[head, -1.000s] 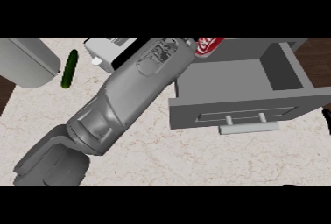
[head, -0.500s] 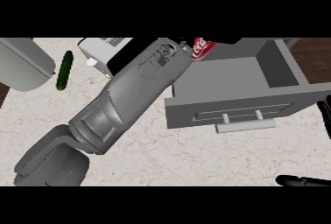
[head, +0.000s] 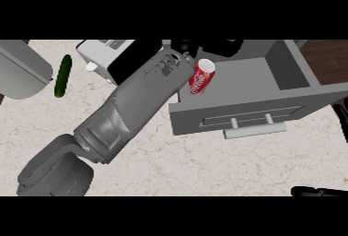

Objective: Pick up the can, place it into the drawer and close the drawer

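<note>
Can (head: 202,77): red, white lettering on its side, pale top; tilted, top end pointing up and slightly right; sits over the near-left corner of the drawer's inside, just beside the left forearm's far end.
Drawer (head: 285,103): grey, pulled open on the counter's right side; floor bare apart from the can; front panel faces the viewer, with a pale bar handle (head: 254,130) on two posts.
Left hand (head: 185,47): at the far end of the long grey forearm that runs diagonally from lower left to top centre; only dark finger shapes show just above the can, at the view's upper edge; cannot tell whether they are curled or straight, nor whether they touch the can.
Right hand (head: 318,191): dark fingers just showing at the lower right corner; too little visible to tell how it is set.
Counter (head: 204,166): pale speckled stone with reddish veining.
Cucumber (head: 62,75): dark green, lying lengthwise on the counter upper left, well apart from the drawer.
Toaster (head: 103,54): white body with a dark side, behind the forearm at top centre-left.
Grey rounded object (head: 24,69): far upper left, beside the cucumber; identity unclear.
</note>
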Tool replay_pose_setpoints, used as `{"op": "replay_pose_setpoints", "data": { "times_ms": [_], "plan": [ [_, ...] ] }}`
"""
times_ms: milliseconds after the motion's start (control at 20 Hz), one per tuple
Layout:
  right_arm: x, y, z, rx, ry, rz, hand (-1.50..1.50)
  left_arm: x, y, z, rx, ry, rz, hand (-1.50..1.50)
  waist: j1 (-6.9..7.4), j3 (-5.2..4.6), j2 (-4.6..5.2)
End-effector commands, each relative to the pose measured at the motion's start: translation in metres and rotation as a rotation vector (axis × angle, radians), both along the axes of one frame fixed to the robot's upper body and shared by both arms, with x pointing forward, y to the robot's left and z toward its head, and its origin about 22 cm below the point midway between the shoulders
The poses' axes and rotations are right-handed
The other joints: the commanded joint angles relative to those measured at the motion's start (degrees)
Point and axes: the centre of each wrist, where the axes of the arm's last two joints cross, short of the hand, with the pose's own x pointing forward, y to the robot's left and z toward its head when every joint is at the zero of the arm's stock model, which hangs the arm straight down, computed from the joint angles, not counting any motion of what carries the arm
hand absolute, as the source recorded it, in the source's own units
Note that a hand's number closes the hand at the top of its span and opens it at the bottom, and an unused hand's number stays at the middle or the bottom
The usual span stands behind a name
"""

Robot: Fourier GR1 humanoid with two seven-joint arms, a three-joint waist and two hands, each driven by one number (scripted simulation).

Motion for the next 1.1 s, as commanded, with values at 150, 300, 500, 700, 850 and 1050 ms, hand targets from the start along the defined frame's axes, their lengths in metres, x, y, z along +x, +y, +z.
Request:
{"op": "replay_pose_setpoints", "data": {
  "times_ms": [150, 300, 500, 700, 850, 1050],
  "plan": [
    [0.002, 0.000, 0.003, -0.004, -0.004, 0.007, -1.50, 0.000, 0.005, -0.015, -0.017, -0.006, 0.054, -1.50, 0.10, -0.03, -0.01],
    [0.003, -0.003, -0.003, 0.004, -0.013, 0.011, -1.50, 0.002, 0.002, -0.003, -0.008, -0.027, 0.075, -1.50, -0.95, 0.04, 0.29],
    [0.001, -0.004, 0.006, -0.048, -0.032, 0.010, -1.50, -0.001, 0.002, -0.009, -0.052, 0.005, 0.086, -1.50, -0.23, -0.02, -0.06],
    [-0.003, -0.007, 0.020, -0.218, -0.101, -0.018, -1.50, -0.003, -0.002, -0.006, -0.086, 0.005, 0.089, -1.50, -0.66, -0.03, -0.08],
    [-0.011, -0.003, 0.035, -0.316, -0.140, -0.029, -1.50, -0.001, -0.003, 0.004, -0.126, 0.024, 0.086, -1.50, 0.03, -0.09, -0.31],
    [-0.001, 0.011, 0.028, -0.426, -0.161, -0.005, -1.50, -0.005, -0.004, 0.001, -0.166, 0.009, 0.074, -1.50, 1.13, -0.09, -0.18]
  ]
}}
